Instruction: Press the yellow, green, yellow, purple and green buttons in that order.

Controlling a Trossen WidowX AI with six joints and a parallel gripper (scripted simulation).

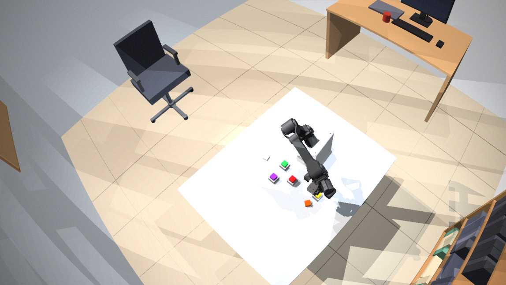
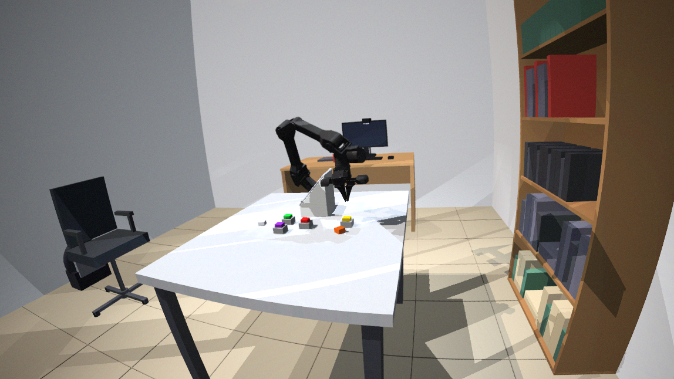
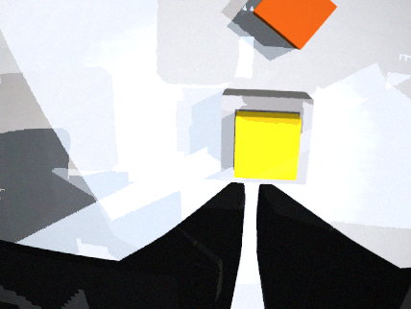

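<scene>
The yellow button [image 1: 318, 195] [image 2: 347, 218] [image 3: 266, 145] sits on its grey base at the right of the button group. My gripper [image 2: 344, 196] [image 3: 251, 198] is shut and empty, pointing down; it hangs a little above the yellow button, clear of it in the exterior view. In the top view the wrist partly covers the button. The green button [image 1: 284, 164] [image 2: 287, 216], the purple button [image 1: 273, 176] [image 2: 279, 225] and the red button [image 1: 292, 178] [image 2: 305, 220] stand to the left on the white table [image 1: 247, 219] [image 2: 282, 273].
An orange block [image 1: 307, 203] [image 2: 339, 229] [image 3: 294, 7] lies close beside the yellow button. A small white block [image 1: 266, 158] [image 2: 262, 222] lies left of the green button. The arm's grey base box [image 1: 325, 147] [image 2: 322, 201] stands behind the buttons.
</scene>
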